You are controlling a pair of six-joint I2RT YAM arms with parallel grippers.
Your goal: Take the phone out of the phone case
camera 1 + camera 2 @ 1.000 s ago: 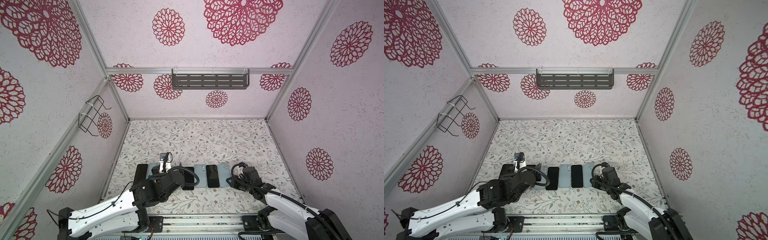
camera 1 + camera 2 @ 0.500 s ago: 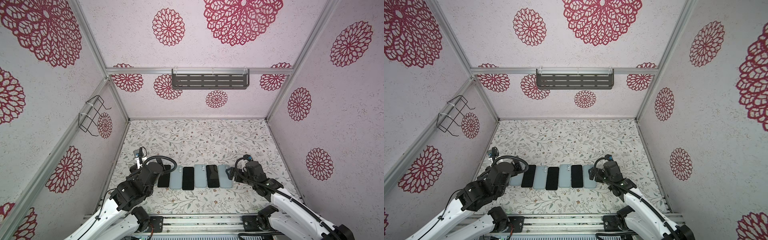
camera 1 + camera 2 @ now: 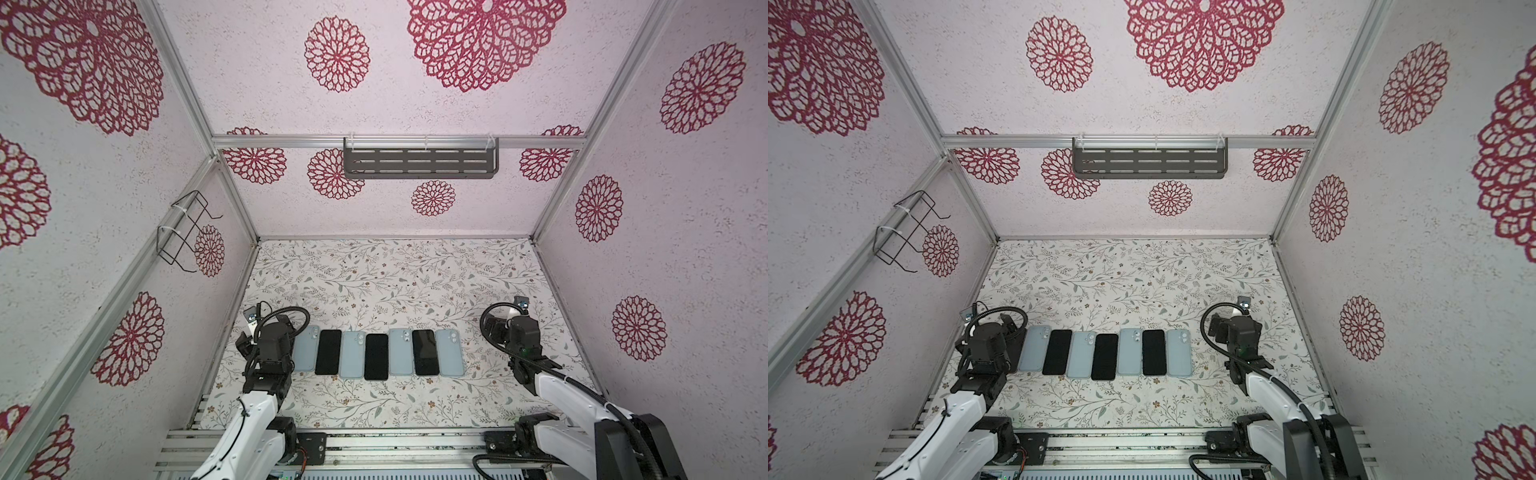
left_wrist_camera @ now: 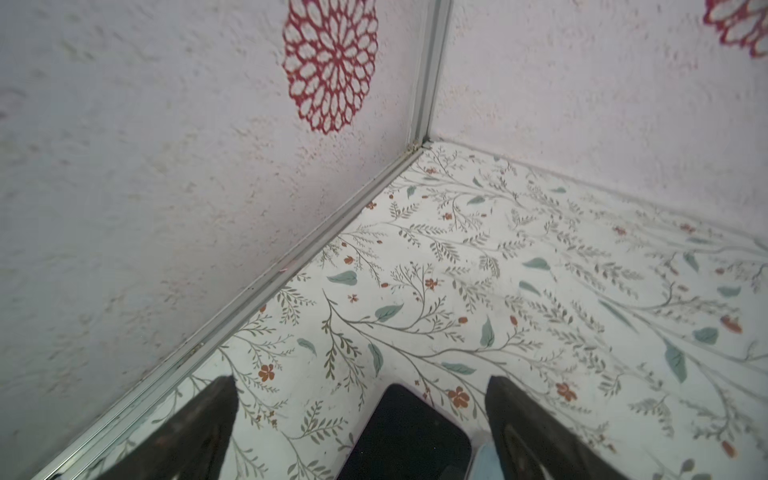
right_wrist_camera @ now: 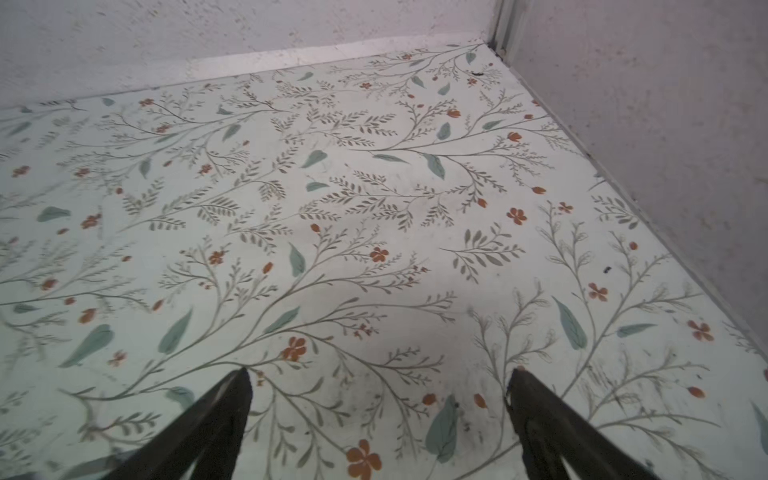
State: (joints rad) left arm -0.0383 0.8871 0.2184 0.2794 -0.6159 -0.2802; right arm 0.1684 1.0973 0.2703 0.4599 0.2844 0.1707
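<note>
Phone (image 4: 405, 436) shows in left wrist view, not right.

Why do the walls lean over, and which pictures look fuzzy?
In both top views the wide lens tilts the silver frame posts outward, under even light; in the left wrist view the red flower print looks soft and the left gripper has blurry black fingers; in the right wrist view the leafy tabletop is sharp, the right gripper has fuzzy fingers.
</note>
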